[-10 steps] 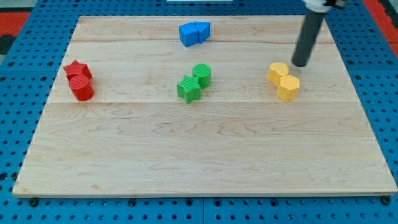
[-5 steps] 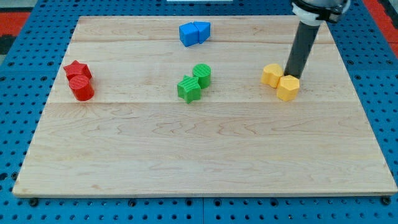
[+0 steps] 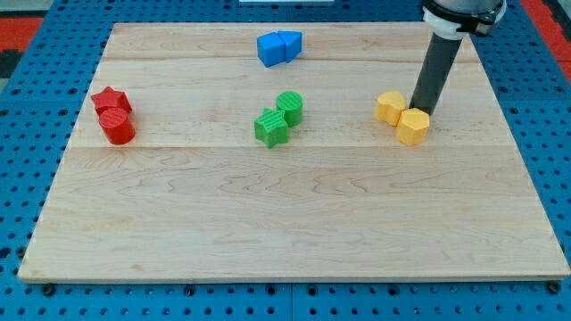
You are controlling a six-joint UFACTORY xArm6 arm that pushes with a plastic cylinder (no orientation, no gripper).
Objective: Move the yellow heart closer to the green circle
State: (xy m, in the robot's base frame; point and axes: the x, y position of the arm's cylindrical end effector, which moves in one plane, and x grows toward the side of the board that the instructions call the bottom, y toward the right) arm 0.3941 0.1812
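Note:
The yellow heart [image 3: 390,107] lies at the view's right on the wooden board [image 3: 285,205], touching a yellow hexagon [image 3: 413,126] just below and right of it. My tip [image 3: 418,106] stands right beside the heart's right side, above the hexagon. The green circle [image 3: 289,106] sits mid-board, well to the left of the heart, touching a green star [image 3: 271,127] at its lower left.
A blue cube and blue triangle pair [image 3: 278,46] sits near the view's top centre. A red star [image 3: 111,99] and a red cylinder [image 3: 117,127] sit together at the view's left. Blue pegboard surrounds the board.
My tip has come left to the heart's right side. The yellow heart has slid a little to the left. Little has changed in the last half second.

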